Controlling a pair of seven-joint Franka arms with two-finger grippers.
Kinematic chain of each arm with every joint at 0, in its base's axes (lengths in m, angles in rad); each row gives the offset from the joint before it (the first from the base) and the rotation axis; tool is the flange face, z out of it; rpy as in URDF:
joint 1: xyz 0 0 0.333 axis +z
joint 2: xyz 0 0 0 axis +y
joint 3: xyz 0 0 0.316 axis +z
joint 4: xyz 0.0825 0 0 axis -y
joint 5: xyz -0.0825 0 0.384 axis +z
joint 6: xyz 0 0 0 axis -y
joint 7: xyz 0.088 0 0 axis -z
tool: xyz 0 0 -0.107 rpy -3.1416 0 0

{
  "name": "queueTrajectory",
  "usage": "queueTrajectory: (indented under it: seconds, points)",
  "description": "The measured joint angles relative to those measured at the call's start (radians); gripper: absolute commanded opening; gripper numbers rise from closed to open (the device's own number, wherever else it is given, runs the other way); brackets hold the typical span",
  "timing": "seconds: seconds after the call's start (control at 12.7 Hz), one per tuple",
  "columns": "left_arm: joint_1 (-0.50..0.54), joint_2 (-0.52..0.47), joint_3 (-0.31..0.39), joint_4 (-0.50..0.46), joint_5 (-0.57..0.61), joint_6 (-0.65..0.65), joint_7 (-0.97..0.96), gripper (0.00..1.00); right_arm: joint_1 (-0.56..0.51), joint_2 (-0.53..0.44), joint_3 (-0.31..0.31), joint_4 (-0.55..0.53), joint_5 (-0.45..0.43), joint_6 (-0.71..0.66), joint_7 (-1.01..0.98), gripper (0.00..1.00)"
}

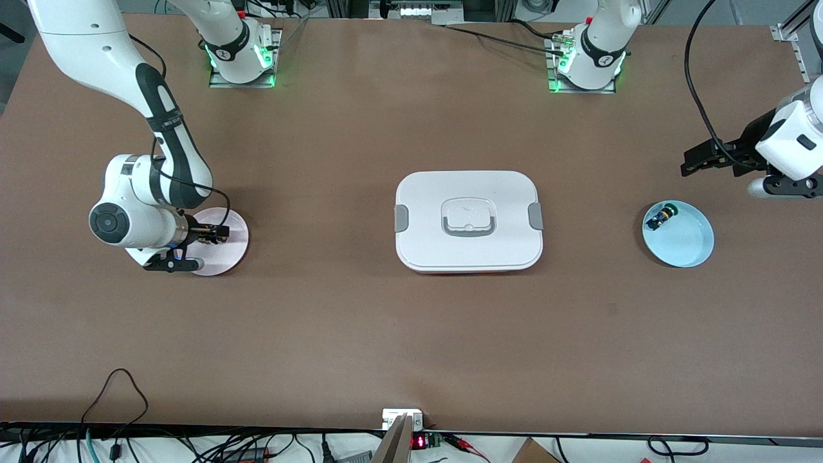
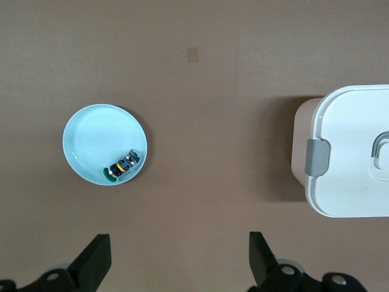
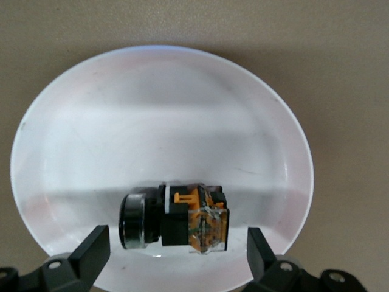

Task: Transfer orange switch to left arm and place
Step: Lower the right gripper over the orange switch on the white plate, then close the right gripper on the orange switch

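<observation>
The orange switch lies on its side on a pale pink plate, with its dark round cap end and its orange body in line between my fingers. My right gripper is open and low over that plate, one finger on each side of the switch with a gap to both. In the front view the right gripper covers the switch on the pink plate. The white box stands mid-table. My left gripper is open and empty, up over bare table beside a blue plate.
The blue plate holds a black-and-blue switch with a green cap, also seen in the front view. The box with its grey latch shows in the left wrist view. Cables run along the table's edge nearest the front camera.
</observation>
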Motion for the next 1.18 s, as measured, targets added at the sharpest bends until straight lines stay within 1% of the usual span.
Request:
queueTrajectory:
  seconds: [0.16, 0.24, 0.31, 0.47, 0.55, 0.63, 0.87, 1.02, 1.18]
  points:
    - [0.0, 0.0, 0.0, 0.0, 0.0, -0.001, 0.0, 1.0, 0.001, 0.009, 0.005, -0.018, 0.0, 0.03, -0.001, 1.0]
    - [-0.001, 0.0, 0.0, 0.0, 0.0, -0.001, 0.0, 1.0, 0.002, 0.011, 0.008, -0.03, 0.0, 0.045, -0.001, 0.97]
    - [-0.003, 0.0, 0.0, 0.0, 0.0, -0.001, 0.0, 1.0, 0.002, 0.013, 0.009, -0.038, 0.0, 0.055, -0.001, 0.88]
    - [-0.007, 0.0, 0.0, 0.0, 0.0, -0.001, -0.001, 1.0, 0.002, 0.019, 0.01, -0.042, 0.0, 0.065, -0.003, 0.6]
    - [-0.008, 0.0, 0.0, 0.0, 0.0, -0.001, -0.001, 1.0, 0.002, 0.018, 0.015, -0.041, 0.003, 0.066, -0.005, 0.5]
    - [-0.008, 0.0, 0.0, 0.0, 0.0, -0.001, -0.001, 1.0, 0.002, 0.012, 0.019, -0.04, 0.003, 0.065, -0.007, 0.43]
    - [-0.008, 0.0, 0.0, 0.0, 0.0, -0.003, -0.001, 1.0, 0.002, 0.005, 0.028, -0.031, 0.004, 0.069, -0.02, 0.36]
    - [-0.009, 0.0, 0.001, 0.0, 0.0, -0.004, -0.001, 1.0, 0.002, -0.006, 0.037, -0.012, 0.004, 0.066, -0.022, 0.36]
    - [-0.009, 0.0, 0.001, 0.0, 0.0, -0.005, -0.001, 1.0, 0.002, -0.039, 0.04, 0.023, 0.004, 0.009, -0.034, 0.36]
